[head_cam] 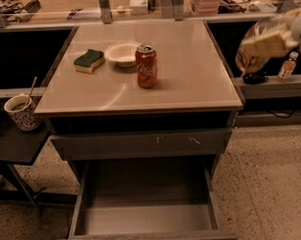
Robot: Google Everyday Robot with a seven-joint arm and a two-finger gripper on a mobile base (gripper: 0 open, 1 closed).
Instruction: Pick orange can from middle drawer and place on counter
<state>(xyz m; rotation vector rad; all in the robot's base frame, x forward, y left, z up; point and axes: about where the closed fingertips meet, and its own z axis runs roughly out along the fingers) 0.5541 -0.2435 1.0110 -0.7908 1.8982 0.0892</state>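
Note:
My gripper is at the upper right, raised beside the right edge of the counter. It is shut on the orange can, a brownish-orange mottled can that shows blurred and is held in the air above counter height. The middle drawer is pulled out at the bottom of the cabinet, and its grey floor is bare.
A red Coca-Cola can, a white bowl and a green-yellow sponge stand on the counter. A shut drawer front with pale scratches is above the open drawer. A cup sits on a dark side table at left. A small bottle stands on the right ledge.

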